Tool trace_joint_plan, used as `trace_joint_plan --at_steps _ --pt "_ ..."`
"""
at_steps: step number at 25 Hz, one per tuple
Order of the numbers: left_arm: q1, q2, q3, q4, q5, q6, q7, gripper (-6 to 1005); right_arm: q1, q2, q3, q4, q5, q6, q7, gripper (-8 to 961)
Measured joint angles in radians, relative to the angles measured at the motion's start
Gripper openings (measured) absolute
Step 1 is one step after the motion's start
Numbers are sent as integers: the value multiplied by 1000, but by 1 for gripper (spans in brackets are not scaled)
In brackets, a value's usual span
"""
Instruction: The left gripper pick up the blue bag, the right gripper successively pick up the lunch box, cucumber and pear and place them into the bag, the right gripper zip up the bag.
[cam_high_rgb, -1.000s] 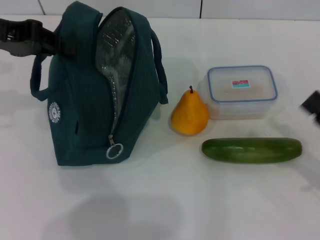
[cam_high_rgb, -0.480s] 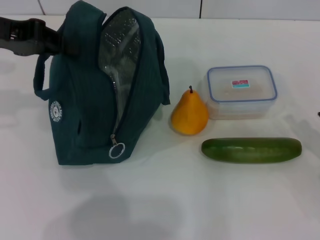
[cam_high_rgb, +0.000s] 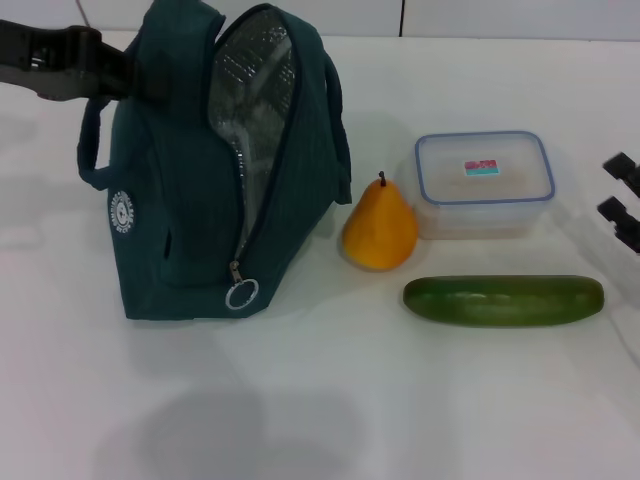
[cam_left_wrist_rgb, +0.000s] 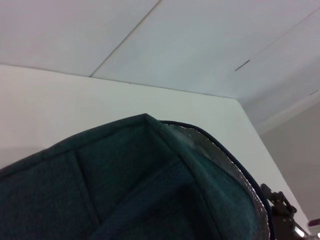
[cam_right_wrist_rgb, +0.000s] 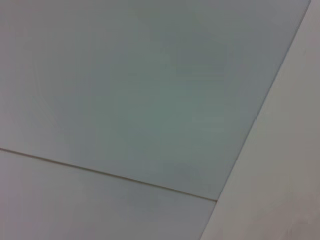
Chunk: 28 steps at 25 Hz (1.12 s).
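The blue bag (cam_high_rgb: 205, 170) stands upright at the left with its unzipped mouth up, and the left gripper (cam_high_rgb: 118, 75) seemingly pinches its far handle. The cucumber (cam_high_rgb: 503, 300) lies left-right, near of the lunch box (cam_high_rgb: 484, 183), with the pear (cam_high_rgb: 379, 227) stem-up to their left. The right gripper (cam_high_rgb: 623, 200) sits spread at the right edge; the right wrist view shows only wall.

- Blue bag (cam_high_rgb: 190, 200): dark teal, upright at left, zipper open, silver lining showing.
- Pear (cam_high_rgb: 379, 231): orange-yellow, upright, between bag and lunch box.
- Lunch box (cam_high_rgb: 484, 183): clear, blue-rimmed lid on.
- Cucumber (cam_high_rgb: 503, 300): dark green, lying lengthwise before the box.

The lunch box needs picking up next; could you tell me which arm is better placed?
Right. The right end effector is beside the lunch box, while the left end effector is at the blue bag.
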Motion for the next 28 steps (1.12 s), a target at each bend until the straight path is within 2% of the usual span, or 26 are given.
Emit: trace_joint_plan --at_steps 16,28 --pt "-7 -2 -4 5 -2 -8 7 42 170 0 -6 60 -7 176 14 818" --pt "-10 -2 -1 6 -12 -8 9 41 220 0 -12 56 -12 193 27 780"
